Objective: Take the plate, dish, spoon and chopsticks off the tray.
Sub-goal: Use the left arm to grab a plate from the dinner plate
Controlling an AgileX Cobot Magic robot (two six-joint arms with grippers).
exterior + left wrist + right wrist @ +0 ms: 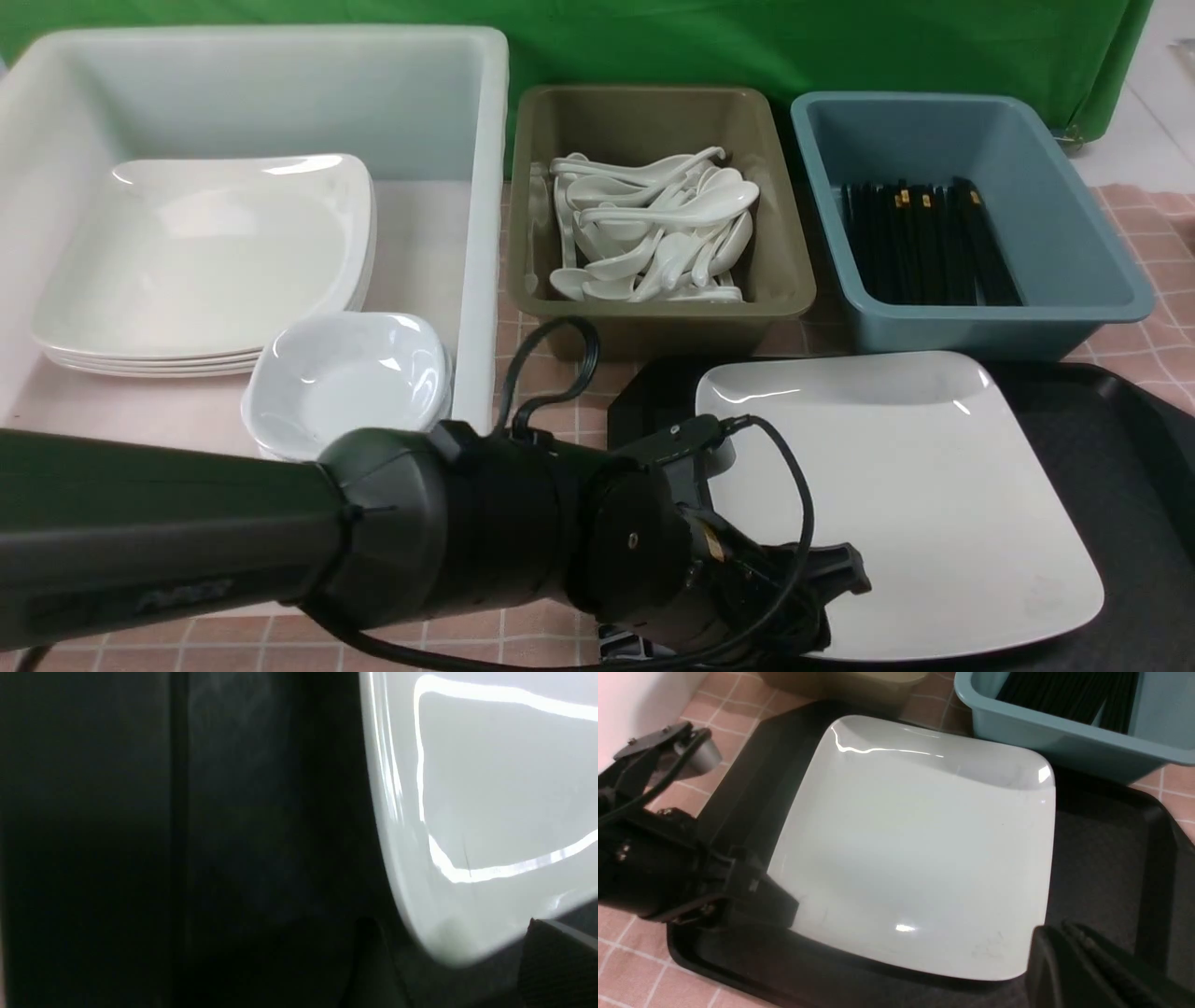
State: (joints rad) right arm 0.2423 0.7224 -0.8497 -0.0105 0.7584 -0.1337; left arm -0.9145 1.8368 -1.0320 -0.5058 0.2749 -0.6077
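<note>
The white square plate (915,495) (915,849) lies flat on the black tray (1120,439) (1106,858), and nothing else shows on the tray. My left arm reaches across from the left. Its gripper (826,602) (780,905) is open at the plate's near-left corner. In the left wrist view that corner of the plate (490,788) sits between the spread jaws of the left gripper (451,938), apart from both. My right gripper (1064,935) is shut and empty held high, well away from the plate. White spoons (653,233), black chopsticks (924,243) and small dishes (345,383) lie in tubs behind the tray.
A large white tub (485,187) at the left holds a stack of square plates (205,261) and the small dishes. An olive tub (789,243) holds the spoons. A blue tub (1092,243) (1017,728) holds the chopsticks. Both stand close behind the tray on a pink checked cloth.
</note>
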